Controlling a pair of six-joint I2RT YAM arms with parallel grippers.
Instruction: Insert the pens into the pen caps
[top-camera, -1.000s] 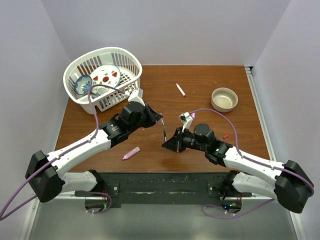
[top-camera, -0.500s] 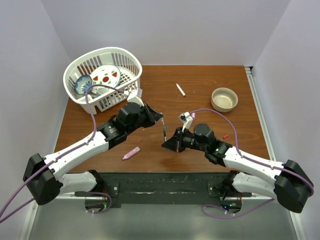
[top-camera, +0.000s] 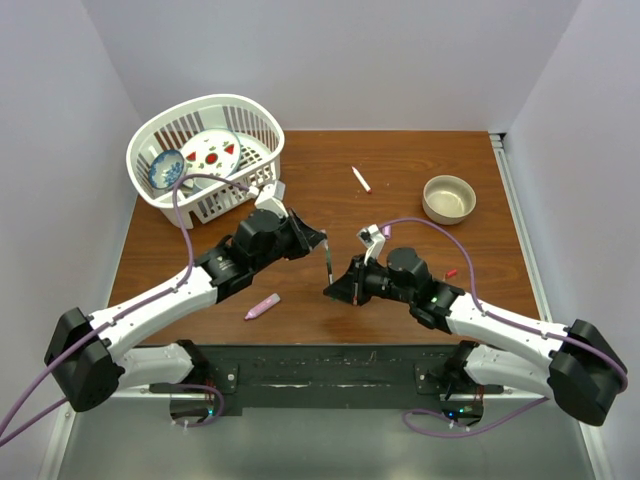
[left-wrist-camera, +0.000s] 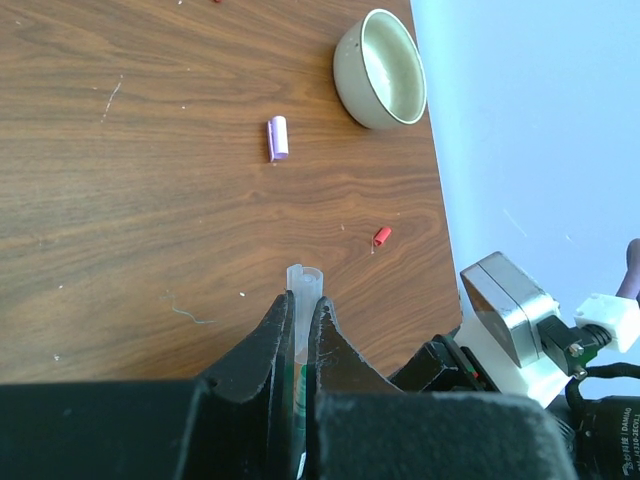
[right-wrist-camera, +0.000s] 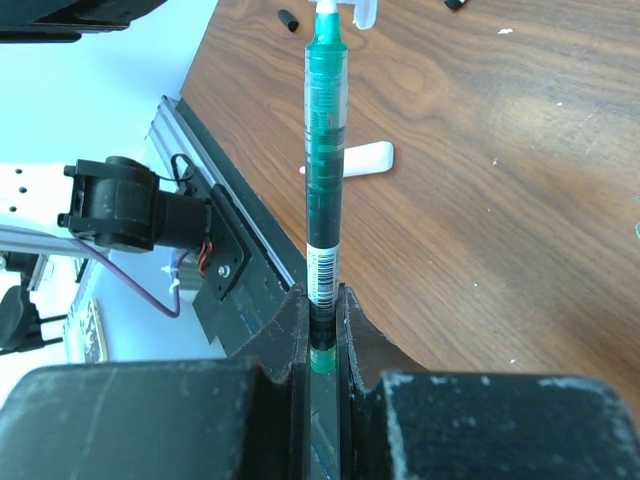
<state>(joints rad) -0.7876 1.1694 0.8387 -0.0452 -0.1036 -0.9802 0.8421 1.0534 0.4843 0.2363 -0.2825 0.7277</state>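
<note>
Basket, left rear of table: holds plate and blue dish. Bowl right rear. Left end effector clamped on clear cap. Right end effector clamped on green pen, tip near cap, above table centre.

Table, layout as found. A basket sits at the far left corner, with a plate and a small dish inside. A bowl sits far right. A thin pen lies between basket and bowl, nearer the bowl. At centre, the held pen spans from the left gripper behind to the right gripper in front. A short thick pen lies front left. A small cap lies right of centre.
</note>
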